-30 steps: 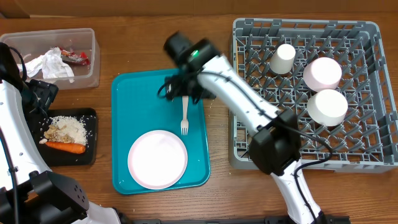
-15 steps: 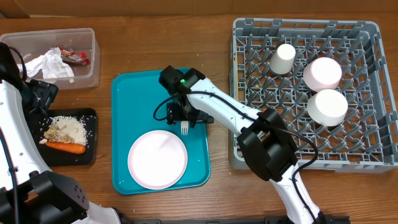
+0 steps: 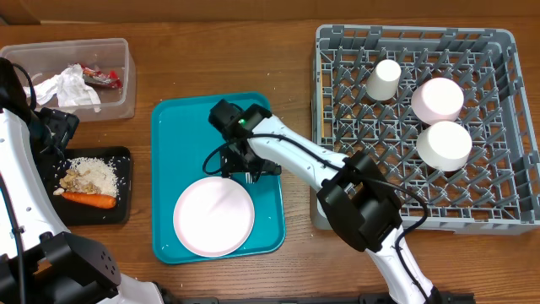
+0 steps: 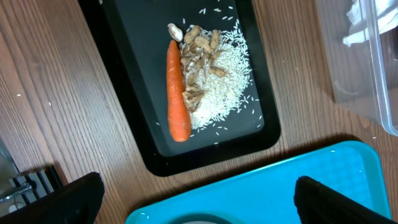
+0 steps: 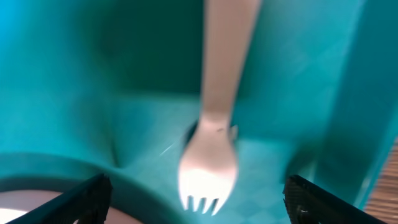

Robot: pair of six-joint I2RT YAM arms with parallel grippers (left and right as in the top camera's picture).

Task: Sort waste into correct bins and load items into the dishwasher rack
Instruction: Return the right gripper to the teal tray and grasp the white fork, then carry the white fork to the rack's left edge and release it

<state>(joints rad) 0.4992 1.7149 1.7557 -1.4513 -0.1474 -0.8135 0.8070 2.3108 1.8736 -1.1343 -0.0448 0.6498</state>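
Note:
My right gripper (image 5: pixel 205 202) is open and low over the teal serving tray (image 3: pixel 177 135). Its fingers straddle the head of the white fork (image 5: pixel 211 124) without touching it. In the overhead view the right gripper (image 3: pixel 245 165) covers most of the fork, just above the round white-pink plate (image 3: pixel 213 216). My left gripper (image 4: pixel 202 208) is open and empty, high over the black tray (image 4: pixel 124 93). The black tray holds the carrot (image 4: pixel 178 93) and rice (image 4: pixel 214 81). The clear tub (image 3: pixel 118 59) holds the napkin (image 3: pixel 67 87) and red wrapper (image 3: pixel 101 78).
The grey dishwasher rack (image 3: pixel 329 127) stands at the right. In it are a white cup (image 3: pixel 386 80) and two upturned white bowls (image 3: pixel 437 100) (image 3: pixel 445 145). The right arm reaches from the rack's front corner across the teal tray. The clear tub's wall (image 4: pixel 367 74) shows at the left wrist view's right edge.
My right gripper has moved down the tray along the fork toward the plate and dropped lower, so it now covers most of the fork. The left arm has not moved.

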